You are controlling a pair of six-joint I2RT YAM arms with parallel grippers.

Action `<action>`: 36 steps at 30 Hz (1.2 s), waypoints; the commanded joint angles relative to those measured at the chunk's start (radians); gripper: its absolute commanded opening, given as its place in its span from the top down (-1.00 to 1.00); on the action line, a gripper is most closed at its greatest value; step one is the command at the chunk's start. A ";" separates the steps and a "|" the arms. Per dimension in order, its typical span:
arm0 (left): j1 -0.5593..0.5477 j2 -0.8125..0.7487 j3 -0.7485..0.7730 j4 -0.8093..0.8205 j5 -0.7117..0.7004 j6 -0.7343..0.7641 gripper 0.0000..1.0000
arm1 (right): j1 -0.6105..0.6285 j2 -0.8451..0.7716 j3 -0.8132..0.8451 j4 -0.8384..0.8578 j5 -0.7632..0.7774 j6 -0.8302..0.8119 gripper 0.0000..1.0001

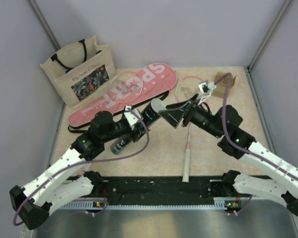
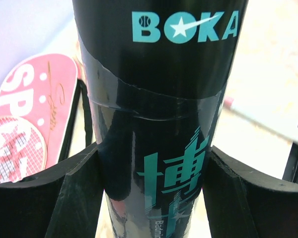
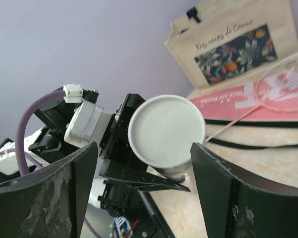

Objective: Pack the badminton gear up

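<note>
The dark tube (image 2: pixel 159 74) is raised off the table (image 1: pixel 159 153), clenched at mid-length by the left end effector (image 2: pixel 153 151). Its white cap (image 3: pixel 166 131) faces the right end effector (image 3: pixel 143 153), which is released, with one finger on either side of the cap. Behind, one racket (image 1: pixel 125 85) rests on the pink cover (image 1: pixel 154 79), and a second racket (image 1: pixel 187 161) lies on the table. A tote (image 1: pixel 84 74) stands at the back left.
</note>
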 commanded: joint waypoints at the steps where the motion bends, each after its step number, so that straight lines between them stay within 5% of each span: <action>1: -0.005 0.007 0.070 0.194 -0.008 -0.131 0.76 | 0.007 -0.081 0.028 -0.008 0.090 -0.143 -0.57; 4: -0.004 0.020 0.070 0.206 -0.014 -0.221 0.78 | 0.007 -0.120 -0.011 0.001 0.106 -0.209 -0.75; 12: -0.004 0.020 0.096 0.265 -0.074 -0.470 0.74 | 0.007 -0.154 -0.123 0.065 -0.041 -0.315 -0.76; 19: -0.004 0.007 0.078 0.399 -0.039 -0.640 0.72 | 0.009 -0.011 -0.188 0.189 -0.151 -0.276 -0.77; 24: -0.004 -0.006 0.044 0.481 -0.065 -0.711 0.71 | 0.061 0.081 -0.245 0.378 -0.138 -0.246 -0.77; 36: -0.005 -0.023 -0.019 0.585 -0.094 -0.775 0.62 | 0.127 0.262 -0.197 0.444 -0.062 -0.260 -0.55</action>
